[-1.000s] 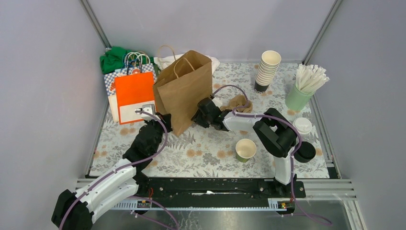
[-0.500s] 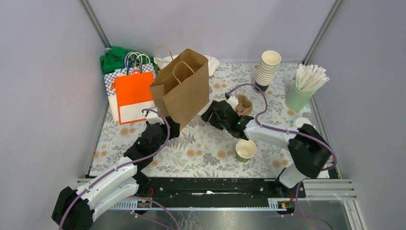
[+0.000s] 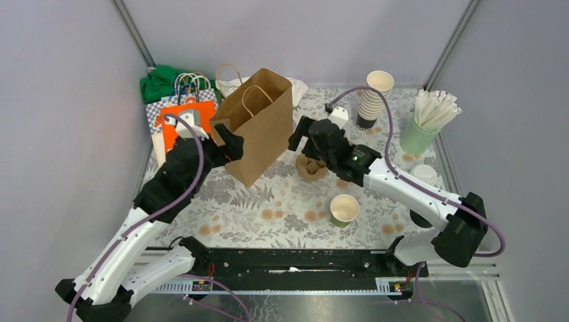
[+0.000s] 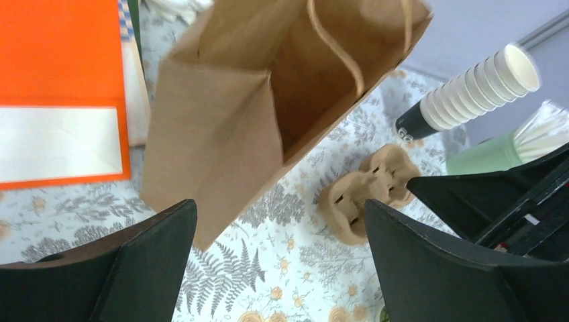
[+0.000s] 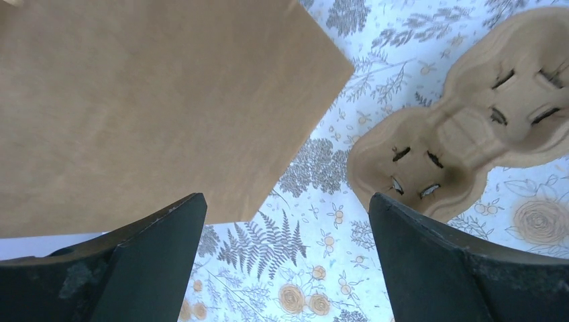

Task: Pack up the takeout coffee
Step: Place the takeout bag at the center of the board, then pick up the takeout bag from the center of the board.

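1. We see the left gripper (image 3: 230, 142) raised at the left edge of the brown paper bag (image 3: 258, 124). In its wrist view the jaws stand wide apart with nothing between them.
2. The right gripper (image 3: 300, 139) hangs just right of the bag, above the pulp cup carrier (image 3: 312, 168). Its jaws are also spread wide and hold nothing.
3. The dark-green cup (image 3: 344, 210) stands upright at lower centre-right of the top view. It sits on the floral tablecloth (image 3: 282, 208), mouth open, white inside showing, no lid on it. It is apart from both grippers and outside the bag.
4. The bag stands open and tilted, handles up, in the upper centre.
5. The carrier lies flat on the cloth, just right of the bag's base.
6. An orange bag (image 3: 176, 127) with a blank white panel sits at upper left, partly behind the left arm. We read no words on it.
7. The stack of cream cups (image 3: 374, 97) ends in a dark bottom cup. It bears white lettering, too small for us to read.
8. A pale green cup of white sticks (image 3: 429, 124) stands at far right, with a white lid (image 3: 424, 174) below it.
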Controlling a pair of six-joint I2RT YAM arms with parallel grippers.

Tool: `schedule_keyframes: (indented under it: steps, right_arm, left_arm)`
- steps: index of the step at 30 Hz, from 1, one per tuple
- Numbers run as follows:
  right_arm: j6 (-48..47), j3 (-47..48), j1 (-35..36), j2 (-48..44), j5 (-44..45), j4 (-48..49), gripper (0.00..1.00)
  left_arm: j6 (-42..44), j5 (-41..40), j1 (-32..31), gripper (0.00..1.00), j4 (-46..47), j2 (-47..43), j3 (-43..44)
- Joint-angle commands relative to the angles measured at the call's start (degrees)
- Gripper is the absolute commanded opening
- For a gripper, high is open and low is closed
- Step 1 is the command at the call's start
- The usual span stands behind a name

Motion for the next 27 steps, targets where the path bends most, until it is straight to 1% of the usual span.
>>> schedule_keyframes:
  steps: [1, 5, 6, 8, 10, 12, 14, 16, 21, 25, 27]
  right_arm:
    - [0.08, 7.9, 0.4, 0.17, 6.37, -10.0, 1.0]
    - [-0.58, 12.39, 0.4, 1.63, 6.44, -13.94, 1.0]
    - [-0.7, 13.38, 0.35, 1.94, 6.58, -14.85, 1.0]
    - [-0.69, 15.41, 0.39, 2.48, 7.04, -16.56, 1.0]
    - [-0.68, 16.61, 0.4, 2.74, 7.16, -17.66, 1.0]
    - [-0.71, 16.9, 0.4, 2.31, 7.32, -17.84, 1.0]
    - [-0.75, 16.55, 0.4, 1.61, 7.29, -17.48, 1.0]
    - [-1.17, 16.22, 0.38, 0.97, 6.74, -17.15, 1.0]
    - [-2.8, 16.66, 0.33, -0.01, 6.56, -16.77, 1.0]
    - [-3.42, 17.0, 0.4, -0.65, 7.9, -16.8, 1.0]
    - [-3.75, 17.25, 0.35, -0.88, 7.78, -16.42, 1.0]
  left_arm:
    - [3.72, -3.66, -0.06, 0.99, -10.34, 3.81, 12.96]
    - [9.24, -6.32, 1.06, 0.98, -14.07, 11.1, 23.46]
    - [10.28, -5.41, 2.41, 0.96, -14.58, 13.17, 25.91]
    - [11.71, -0.48, 6.57, 0.93, -15.62, 17.62, 31.06]
    - [13.68, 5.24, 11.79, 0.85, -15.81, 21.88, 35.35]
    - [16.01, 7.21, 14.14, 0.81, -15.46, 25.5, 38.08]
    - [18.17, 7.02, 15.4, 0.77, -14.93, 28.57, 39.55]
    - [19.61, 8.66, 16.38, 0.73, -13.72, 30.89, 40.12]
    - [21.27, 13.03, 17.38, 0.74, -10.85, 34.65, 40.41]
    - [22.88, 12.31, 17.77, 0.76, -12.04, 37.8, 42.06]
    - [23.57, 10.06, 17.84, 0.73, -13.65, 39.9, 43.29]
